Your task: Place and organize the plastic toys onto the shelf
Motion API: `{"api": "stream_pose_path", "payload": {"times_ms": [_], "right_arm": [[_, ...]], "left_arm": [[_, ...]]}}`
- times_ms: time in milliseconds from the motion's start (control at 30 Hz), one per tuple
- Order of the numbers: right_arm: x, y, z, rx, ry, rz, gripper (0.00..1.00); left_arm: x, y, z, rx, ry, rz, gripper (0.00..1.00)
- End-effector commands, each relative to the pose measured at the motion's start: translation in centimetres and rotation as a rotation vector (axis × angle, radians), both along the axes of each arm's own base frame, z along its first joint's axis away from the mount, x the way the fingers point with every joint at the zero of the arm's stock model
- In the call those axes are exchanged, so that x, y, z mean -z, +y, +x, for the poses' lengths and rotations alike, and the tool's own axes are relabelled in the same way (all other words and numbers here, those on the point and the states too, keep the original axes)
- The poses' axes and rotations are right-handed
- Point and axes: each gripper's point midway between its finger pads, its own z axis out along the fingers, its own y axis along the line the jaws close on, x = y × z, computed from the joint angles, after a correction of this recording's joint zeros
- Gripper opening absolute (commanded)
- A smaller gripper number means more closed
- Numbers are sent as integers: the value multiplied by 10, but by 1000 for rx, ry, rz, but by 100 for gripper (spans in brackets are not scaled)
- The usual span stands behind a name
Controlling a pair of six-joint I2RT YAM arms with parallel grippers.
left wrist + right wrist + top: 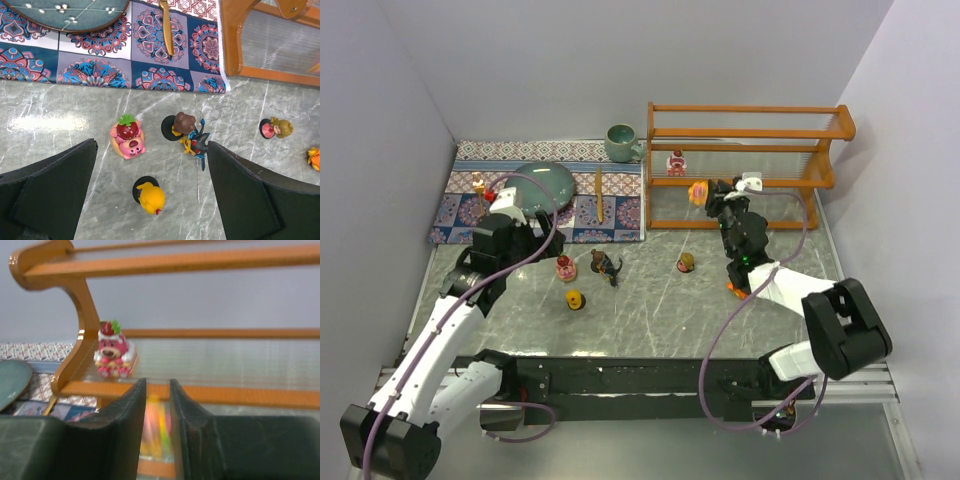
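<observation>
From above, the right gripper [713, 193] holds an orange-pink toy [697, 192] at the left end of the shelf [750, 133]. Other toys stand on the table [650, 320].

At the left wrist, the left gripper [151, 150] gapes wide and empty above a pink bear [129, 139] and a yellow figure [151, 196].

At the right wrist, the fingers [127, 415] pinch that toy, blurred here. Another bear [114, 354] sits on a shelf tier.
</observation>
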Motion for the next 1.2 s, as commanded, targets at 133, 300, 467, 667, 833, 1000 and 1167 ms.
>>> {"api": "stream_pose_path", "payload": {"times_ms": [133,300,467,667,833,1000,1167], "right_arm": [[-52,6,-5,-71,-141,50,0],[-18,11,-32,-142,86,51,0],[32,1,-64,-113,381,110,10],[82,-10,-89,-43,647,154,42],[106,-25,-87,-4,827,148,57],[121,-29,-84,5,1018,39,75],[136,-27,-82,5,1113,3,80]], "left_arm": [[-1,-4,5,18,-4,-8,97],[-7,-10,2,49,-23,-31,97],[-14,-11,-1,59,-51,-44,97],[-21,-16,-5,94,-75,-63,97],[-18,-19,-5,103,-60,-68,97],[-15,-17,-5,95,-49,-61,97],[-14,-17,-4,93,-44,-59,97]]}}
